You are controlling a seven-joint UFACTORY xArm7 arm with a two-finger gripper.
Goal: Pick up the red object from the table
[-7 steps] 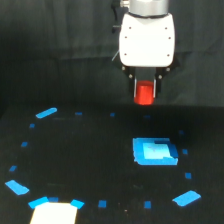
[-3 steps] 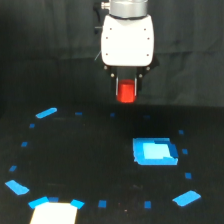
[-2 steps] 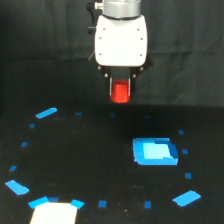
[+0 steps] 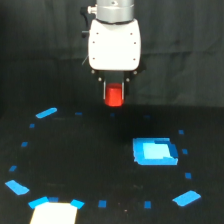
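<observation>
One small bright red stubby block (image 4: 114, 96) hung pinched between the narrow dark fingers (image 4: 105, 91) of our white-housed gripper (image 4: 114, 95), lifted clear above the flat black matte table (image 4: 90, 160).

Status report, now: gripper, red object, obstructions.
Gripper shut on the red object, held clear above the table. Blue-taped square patch sits on the table toward the exterior view's right, apart. Nothing in the way.

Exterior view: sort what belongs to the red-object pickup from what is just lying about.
Job:
red object, held above the table
pincer

Lying about:
blue-taped square patch
blue tape marks
white patch
</observation>
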